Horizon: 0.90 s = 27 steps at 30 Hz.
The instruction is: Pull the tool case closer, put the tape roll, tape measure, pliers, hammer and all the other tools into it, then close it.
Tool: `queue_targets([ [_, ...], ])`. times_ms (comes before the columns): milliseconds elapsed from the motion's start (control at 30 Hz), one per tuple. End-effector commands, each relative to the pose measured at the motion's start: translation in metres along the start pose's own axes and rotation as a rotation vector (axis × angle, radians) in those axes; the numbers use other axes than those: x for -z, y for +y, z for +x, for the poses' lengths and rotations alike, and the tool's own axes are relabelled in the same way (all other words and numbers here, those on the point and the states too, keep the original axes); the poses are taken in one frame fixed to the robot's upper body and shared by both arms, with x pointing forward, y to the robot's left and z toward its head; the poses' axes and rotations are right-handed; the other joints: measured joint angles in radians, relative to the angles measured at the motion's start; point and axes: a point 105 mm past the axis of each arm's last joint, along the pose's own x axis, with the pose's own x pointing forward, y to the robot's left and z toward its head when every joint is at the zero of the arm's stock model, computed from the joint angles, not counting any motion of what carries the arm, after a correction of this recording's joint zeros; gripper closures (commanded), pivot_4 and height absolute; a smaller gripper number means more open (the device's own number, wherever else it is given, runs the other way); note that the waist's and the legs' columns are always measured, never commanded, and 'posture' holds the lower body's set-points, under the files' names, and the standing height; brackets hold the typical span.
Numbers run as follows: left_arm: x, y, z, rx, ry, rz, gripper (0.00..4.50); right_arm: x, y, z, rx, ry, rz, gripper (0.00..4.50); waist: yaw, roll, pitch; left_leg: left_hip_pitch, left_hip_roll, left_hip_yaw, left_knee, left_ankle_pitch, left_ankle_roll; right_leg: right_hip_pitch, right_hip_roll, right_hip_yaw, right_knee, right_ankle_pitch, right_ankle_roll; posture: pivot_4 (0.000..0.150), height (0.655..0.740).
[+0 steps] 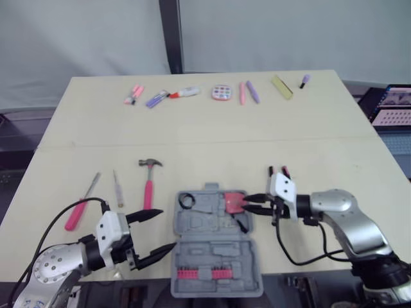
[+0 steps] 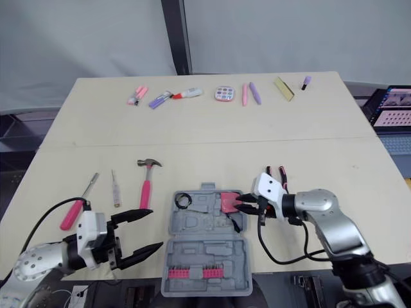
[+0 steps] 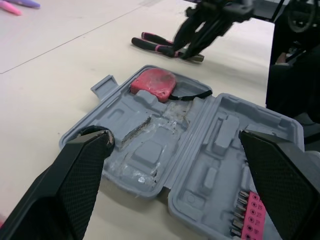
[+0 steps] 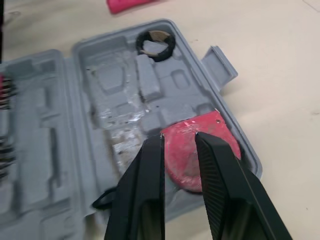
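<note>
Right now your tool case (image 1: 212, 221) lies open at the near edge of the desk (image 1: 192, 135), between the two arms. Your right claw (image 1: 247, 203) hovers at the case's far right corner, over the red tape measure (image 1: 233, 202) sitting in its pocket there. The right wrist view tells you what the head views blur: the two fingers (image 4: 145, 190) stand a narrow gap apart with nothing between them (any lettering on the tape measure is too blurred to read). Your left claw (image 1: 168, 229) hangs just left of the case, spread wide and empty. The black tape roll (image 1: 186, 201) rests in the case's far left pocket, and a pink strip of bits (image 1: 204, 274) lines the near half. Left of the case lie the hammer (image 1: 149, 186) and, farther out, a pink-handled screwdriver (image 1: 78, 213). The left wrist view gives you the pliers (image 3: 155, 44) plainly, on the desk beyond the case's right side, where the head views half hide them behind the right claw.
</note>
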Motion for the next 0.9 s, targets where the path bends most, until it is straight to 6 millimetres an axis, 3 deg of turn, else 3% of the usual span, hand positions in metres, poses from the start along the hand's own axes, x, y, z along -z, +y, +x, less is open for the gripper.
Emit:
queue_targets([
  [33, 0.0, -0.005, -0.022, -0.021, 0.018, 0.002, 0.0, 0.004, 0.031, -0.025, -0.009, 0.017, 0.055, 2.93, 0.006, 0.0, 0.0, -0.001, 0.0, 0.0, -0.001, 0.0, 0.0, 0.0, 0.0, 0.0, -0.001, 0.0, 0.0, 0.15, 0.74],
  [100, 0.003, -0.01, -0.03, -0.012, 0.033, -0.002, 0.0, 0.011, 0.041, -0.034, 0.007, 0.028, 0.084, 2.2, 0.012, -0.001, 0.002, 0.0, 0.0, 0.0, -0.001, -0.001, 0.001, 0.001, 0.0, -0.001, -0.002, 0.0, 0.0, 0.15, 0.74],
  [233, 0.006, -0.014, -0.036, -0.008, 0.047, 0.011, 0.0, 0.017, 0.051, -0.043, 0.037, 0.033, 0.111, 0.18, 0.017, -0.001, 0.003, 0.002, 0.0, 0.002, 0.001, 0.0, 0.001, 0.006, 0.0, 0.0, -0.007, 0.001, 0.003, 0.15, 0.74],
  [267, 0.009, -0.014, -0.039, -0.014, 0.057, 0.028, 0.0, 0.02, 0.055, -0.045, 0.05, 0.03, 0.116, 0.04, 0.019, -0.001, 0.003, 0.002, 0.0, 0.002, 0.001, 0.0, 0.001, 0.006, 0.0, 0.0, -0.007, 0.001, 0.003, 0.15, 0.74],
  [467, 0.015, -0.018, -0.041, 0.017, 0.072, 0.029, 0.0, 0.039, 0.064, -0.052, 0.092, 0.078, 0.125, 0.04, 0.023, -0.002, 0.004, 0.001, 0.0, 0.001, -0.002, 0.0, 0.002, 0.005, 0.0, -0.001, -0.009, 0.001, 0.003, 0.15, 0.74],
  [900, 0.003, -0.014, -0.022, 0.086, 0.021, 0.081, 0.0, 0.04, 0.06, -0.053, 0.163, 0.065, 0.149, 0.04, 0.023, -0.002, 0.004, 0.002, 0.0, 0.001, 0.0, 0.0, 0.002, 0.006, 0.0, 0.0, -0.008, 0.002, 0.003, 0.15, 0.74],
])
